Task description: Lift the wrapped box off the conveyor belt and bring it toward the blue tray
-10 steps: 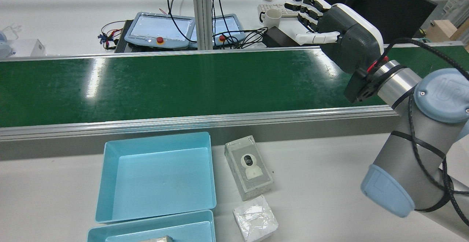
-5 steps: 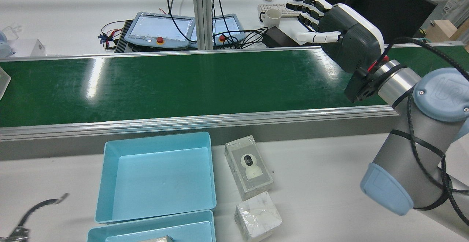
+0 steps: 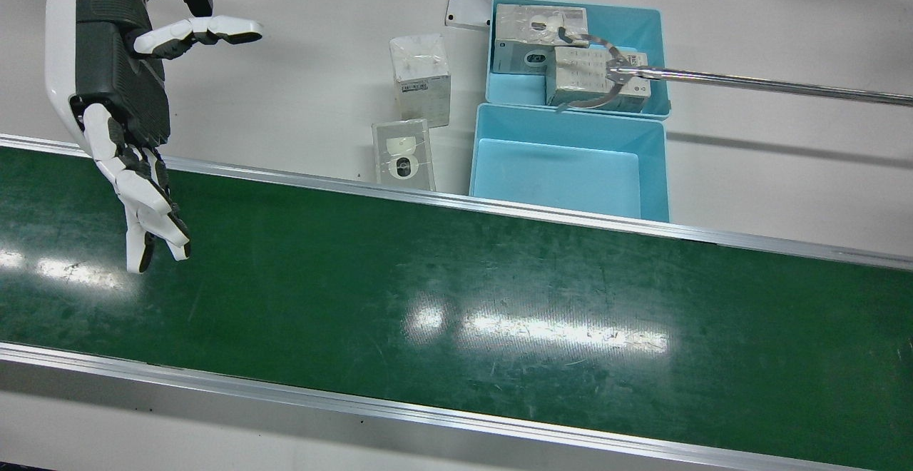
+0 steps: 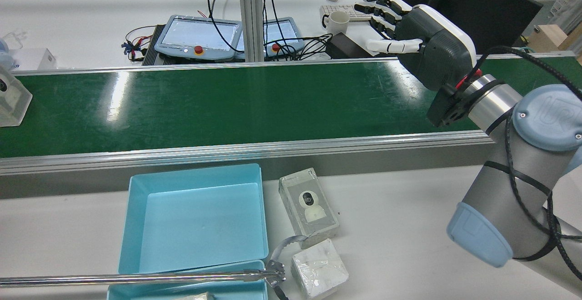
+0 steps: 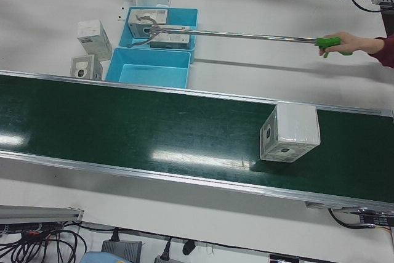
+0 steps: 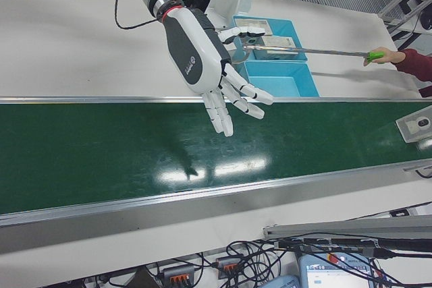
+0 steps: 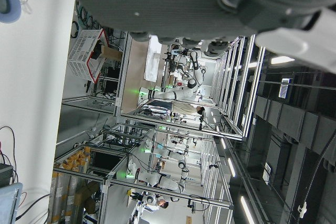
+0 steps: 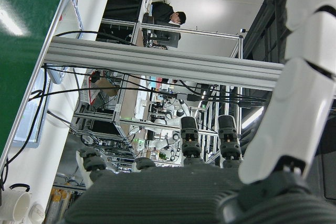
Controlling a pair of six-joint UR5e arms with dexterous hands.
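Observation:
The wrapped box (image 5: pixel 295 129), white with a camera picture on its end, rides on the green conveyor belt (image 4: pixel 227 104). It shows at the belt's far left edge in the rear view (image 4: pixel 10 100) and at the right edge in the right-front view (image 6: pixel 417 126). My right hand (image 4: pixel 423 45) hovers open above the other end of the belt, fingers spread, holding nothing (image 3: pixel 107 78). An empty blue tray (image 4: pixel 200 227) sits on the white table beside the belt. Only the grey palm of my left hand (image 7: pixel 199 3) shows, in its own view.
A second blue tray (image 3: pixel 656 57) behind the empty one holds wrapped boxes. A person's hand (image 5: pixel 363 44) holds a long grabber tool (image 3: pixel 749 83) reaching over it. Two loose wrapped boxes (image 4: pixel 309 207) (image 4: pixel 318 268) lie on the table beside the trays.
The wrapped box has come into the rear view at the belt's left edge. The grabber tool has reached in over the near tray. My right hand has barely moved.

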